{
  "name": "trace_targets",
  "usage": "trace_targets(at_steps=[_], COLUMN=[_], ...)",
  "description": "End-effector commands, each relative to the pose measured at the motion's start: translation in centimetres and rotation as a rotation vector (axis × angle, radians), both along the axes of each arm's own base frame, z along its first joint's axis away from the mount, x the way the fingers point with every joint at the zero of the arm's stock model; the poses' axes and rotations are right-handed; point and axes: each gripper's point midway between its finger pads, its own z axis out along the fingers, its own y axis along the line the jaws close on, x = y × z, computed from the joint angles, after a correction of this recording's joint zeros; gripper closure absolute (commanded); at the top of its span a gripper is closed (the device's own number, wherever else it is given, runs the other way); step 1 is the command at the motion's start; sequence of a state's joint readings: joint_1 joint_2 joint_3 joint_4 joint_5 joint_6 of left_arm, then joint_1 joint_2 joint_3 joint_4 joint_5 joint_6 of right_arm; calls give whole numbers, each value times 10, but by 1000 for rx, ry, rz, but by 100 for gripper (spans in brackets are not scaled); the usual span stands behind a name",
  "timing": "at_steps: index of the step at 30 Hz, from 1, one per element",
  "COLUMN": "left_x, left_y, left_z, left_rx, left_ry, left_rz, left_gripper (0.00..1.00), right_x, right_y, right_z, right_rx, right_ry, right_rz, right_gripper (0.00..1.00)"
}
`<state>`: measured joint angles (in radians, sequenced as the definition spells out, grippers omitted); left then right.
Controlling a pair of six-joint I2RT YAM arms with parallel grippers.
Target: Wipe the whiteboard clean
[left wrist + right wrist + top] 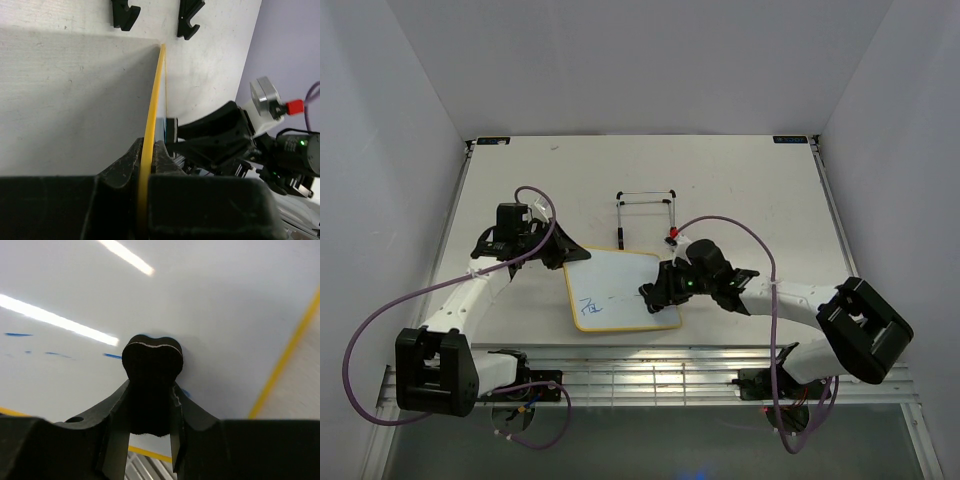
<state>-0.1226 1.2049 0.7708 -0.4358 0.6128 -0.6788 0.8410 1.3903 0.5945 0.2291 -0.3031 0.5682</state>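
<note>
Left tool (146,159) clamped on whiteboard (620,285) edge, right tool (150,390) gripping eraser (151,356) against board, long axis roughly front-back.

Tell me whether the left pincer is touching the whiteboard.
Touching: the left wrist view shows the left pincer clamped on the whiteboard at its yellow frame.

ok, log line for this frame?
left claw: shut on whiteboard edge | right claw: shut on eraser, against whiteboard | blue marks: present
</note>
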Motion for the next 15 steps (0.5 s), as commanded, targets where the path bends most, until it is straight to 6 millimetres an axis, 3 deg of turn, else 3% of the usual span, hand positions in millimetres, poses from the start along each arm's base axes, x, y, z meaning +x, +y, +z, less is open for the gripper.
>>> trace_targets(at_steps=[1,6,9,12,15], left_x=[1,0,-2,-2,-2], left_y=[45,44,41,40,40], left_z=[-51,-51,-52,-53,-53], left_rx=[374,372,375,377,380], left_ry=[-75,-75,-74,-72,-73], left_rz=[-20,-25,-34,-39,-40], left_gripper=[100,100,100,100,100], right_x=[-2,8,11,9,-2], right_y=[-72,-76,-66,-42,-4], right_z=[-76,-73,-57,-28,7], right_rx=[-286,-321,-259,-138,-53], right_ry=[70,48,37,25,-1], right_rz=[-114,-111,-108,-72,25], right_gripper=[92,92,92,92,92])
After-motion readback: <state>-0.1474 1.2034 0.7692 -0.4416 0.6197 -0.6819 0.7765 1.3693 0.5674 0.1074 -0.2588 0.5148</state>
